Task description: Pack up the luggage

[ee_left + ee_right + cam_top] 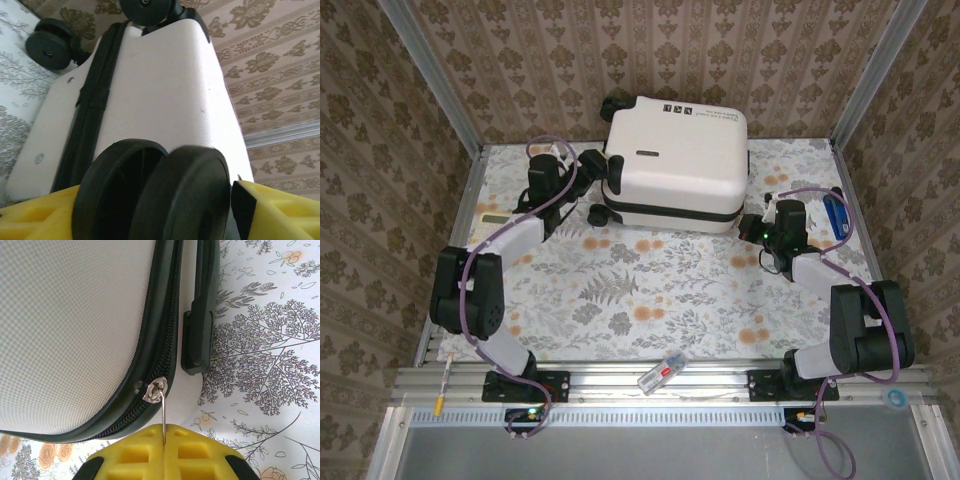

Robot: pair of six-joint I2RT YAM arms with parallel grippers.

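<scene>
- Lying on the front rail near the left corner, one thin pen-like stick [444, 380]; its markings are too small to read.
- One left gripper [592, 163] sits at the left end of the luggage [675, 160]. Its yellow fingers [280, 210] stand apart on either side of a twin caster wheel [155, 195], with a thin gap on the right, so nothing is clamped.
- Three black casters show in the left wrist view: the near twin wheel, one at upper left [50, 44], and one cut off by the top edge [145, 7].
- One white hard-shell suitcase lies flat and zipped at the far middle of the floral tabletop [620, 300]. The small black marks on its lid are unreadable.
- One clear-and-red small item [662, 373] rests on the front rail, near its middle.
- One right gripper [164, 432], at the case's near right corner, is clenched on the metal zipper pull [159, 390]. The black zipper [167, 315] and one black side handle [200, 315] run just beside it.
- One blue object [834, 215] lies by the right edge, partly hidden behind the right arm.
- One pale blue ring [897, 400] sits at the near right corner.
</scene>
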